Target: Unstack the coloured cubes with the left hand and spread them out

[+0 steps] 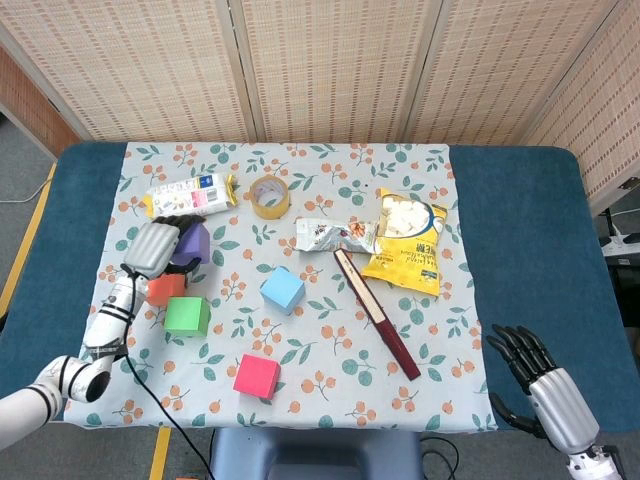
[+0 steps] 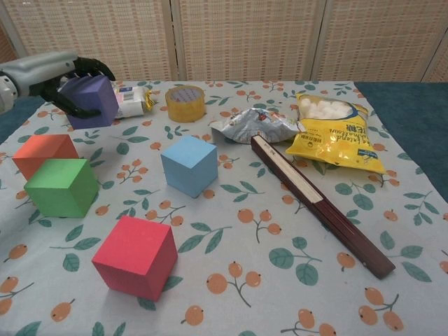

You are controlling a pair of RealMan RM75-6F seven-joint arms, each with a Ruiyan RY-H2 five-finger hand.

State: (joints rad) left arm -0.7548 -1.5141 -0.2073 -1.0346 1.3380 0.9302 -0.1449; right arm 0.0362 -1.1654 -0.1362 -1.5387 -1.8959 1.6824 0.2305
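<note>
Head view. The left hand (image 1: 158,246) grips the purple cube (image 1: 194,243), held at the left of the floral tablecloth (image 1: 330,385), just near of the white snack packet (image 1: 187,197). The orange cube (image 1: 164,288) lies just near of the hand, with the green cube (image 1: 187,315) touching its near side. The blue cube (image 1: 283,290) sits toward the middle and the pink cube (image 1: 257,376) near the front edge, both well apart from the rest. The right hand (image 1: 540,380) hovers off the cloth at the near right, fingers spread, holding nothing.

Chest view. The left hand (image 2: 49,73) holds the purple cube (image 2: 89,101) raised clear of the cloth, its dark fingers (image 2: 84,66) curled over the top. The orange cube (image 2: 45,152) stands bare-topped behind the green cube (image 2: 61,186). A tape roll (image 2: 185,102), yellow bag (image 2: 329,131) and dark flat stick (image 2: 318,202) lie to the right.
</note>
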